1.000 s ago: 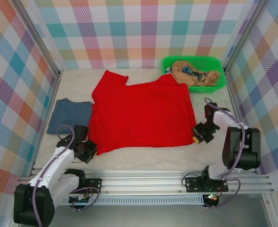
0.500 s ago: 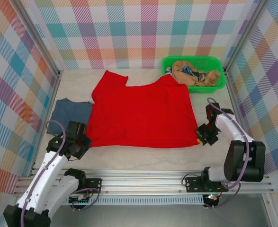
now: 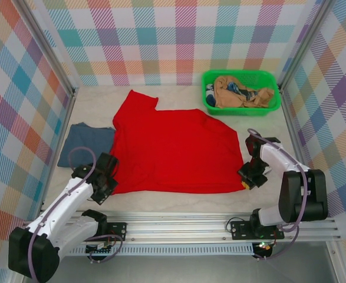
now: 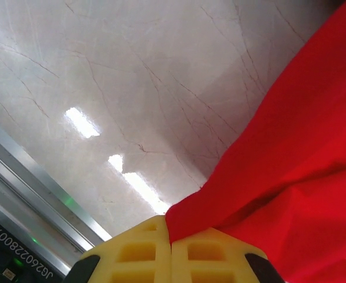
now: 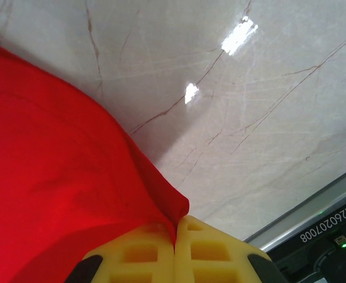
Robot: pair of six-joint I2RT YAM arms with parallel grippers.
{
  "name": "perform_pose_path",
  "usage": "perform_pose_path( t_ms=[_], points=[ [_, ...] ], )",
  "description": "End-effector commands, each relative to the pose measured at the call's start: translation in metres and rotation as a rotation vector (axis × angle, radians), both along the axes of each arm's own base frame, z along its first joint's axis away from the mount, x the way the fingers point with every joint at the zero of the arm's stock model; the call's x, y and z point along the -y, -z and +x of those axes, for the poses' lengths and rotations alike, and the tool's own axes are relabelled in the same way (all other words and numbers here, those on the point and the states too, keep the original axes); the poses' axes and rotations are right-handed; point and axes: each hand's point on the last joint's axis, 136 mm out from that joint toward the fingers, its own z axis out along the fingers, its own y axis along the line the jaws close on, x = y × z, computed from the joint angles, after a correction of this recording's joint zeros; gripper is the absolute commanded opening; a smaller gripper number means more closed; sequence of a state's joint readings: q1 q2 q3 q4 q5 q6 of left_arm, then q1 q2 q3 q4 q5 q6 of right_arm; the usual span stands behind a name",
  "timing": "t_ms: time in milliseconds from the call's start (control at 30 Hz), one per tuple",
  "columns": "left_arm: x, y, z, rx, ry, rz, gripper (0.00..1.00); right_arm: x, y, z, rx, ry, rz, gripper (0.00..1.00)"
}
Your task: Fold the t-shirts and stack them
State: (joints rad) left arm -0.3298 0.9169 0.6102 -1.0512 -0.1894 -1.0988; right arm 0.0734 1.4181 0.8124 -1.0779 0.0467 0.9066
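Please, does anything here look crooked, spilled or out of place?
Only the red t-shirt: it lies skewed, one sleeve sticking out at the far left, while its far right edge runs slanted with no sleeve showing. The left pincer and right pincer are shut on its near corners. The slate-blue t-shirt lies folded beside it.

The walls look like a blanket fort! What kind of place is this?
Probably a robot practice booth: plaid walls box in a table, and two robot arms are bolted to a metal rail.
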Motion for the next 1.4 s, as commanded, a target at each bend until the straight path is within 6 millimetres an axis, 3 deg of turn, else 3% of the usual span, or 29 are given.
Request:
perform_pose_path(
  t_ms=[0,33,67,133,167,200,333,400,533,633,767,933,1067,1233,1367],
  points=[
    [-0.008,-0.011,0.002,0.043,-0.023,0.046,0.0,0.01,-0.003,-0.003,-0.018,0.017,-0.065,0.0],
    [-0.011,-0.014,0.0,0.039,-0.027,0.057,0.03,0.012,-0.005,-0.003,-0.02,0.016,-0.075,0.0],
    [-0.013,-0.017,-0.002,0.034,-0.031,0.068,0.13,0.013,-0.007,-0.002,-0.014,0.012,-0.082,0.07],
    [-0.02,-0.025,-0.008,0.024,-0.048,0.103,0.37,0.016,-0.015,0.002,0.021,0.007,-0.095,0.33],
    [-0.024,-0.033,-0.008,0.039,-0.055,0.117,0.41,0.018,-0.022,0.006,0.055,-0.001,-0.106,0.45],
    [-0.025,-0.041,-0.007,0.062,-0.057,0.122,0.44,0.02,-0.03,0.01,0.086,-0.011,-0.123,0.51],
    [-0.028,-0.088,0.014,0.189,-0.053,0.141,0.5,0.029,-0.069,0.04,0.257,-0.092,-0.184,0.6],
    [-0.013,-0.099,0.037,0.217,0.002,0.099,0.48,0.022,-0.081,0.066,0.369,-0.168,-0.155,0.6],
    [0.065,-0.09,0.11,0.314,0.133,-0.185,0.29,-0.016,-0.09,0.147,0.568,-0.34,-0.001,0.42],
    [0.104,-0.077,0.152,0.343,0.153,-0.298,0.28,-0.051,-0.098,0.217,0.728,-0.429,0.133,0.33],
    [0.138,-0.069,0.192,0.339,0.201,-0.331,0.26,-0.093,-0.115,0.288,0.812,-0.511,0.194,0.34],
    [0.152,-0.058,0.212,0.321,0.215,-0.323,0.25,-0.169,-0.115,0.331,0.827,-0.595,0.267,0.36],
    [0.151,-0.054,0.215,0.319,0.206,-0.313,0.24,-0.207,-0.098,0.355,0.804,-0.524,0.339,0.36],
    [0.153,-0.057,0.218,0.321,0.221,-0.32,0.24,-0.22,-0.078,0.398,0.814,-0.529,0.322,0.36],
    [0.153,-0.065,0.217,0.325,0.234,-0.314,0.24,-0.191,-0.064,0.425,0.792,-0.506,0.248,0.34]
  ],
)
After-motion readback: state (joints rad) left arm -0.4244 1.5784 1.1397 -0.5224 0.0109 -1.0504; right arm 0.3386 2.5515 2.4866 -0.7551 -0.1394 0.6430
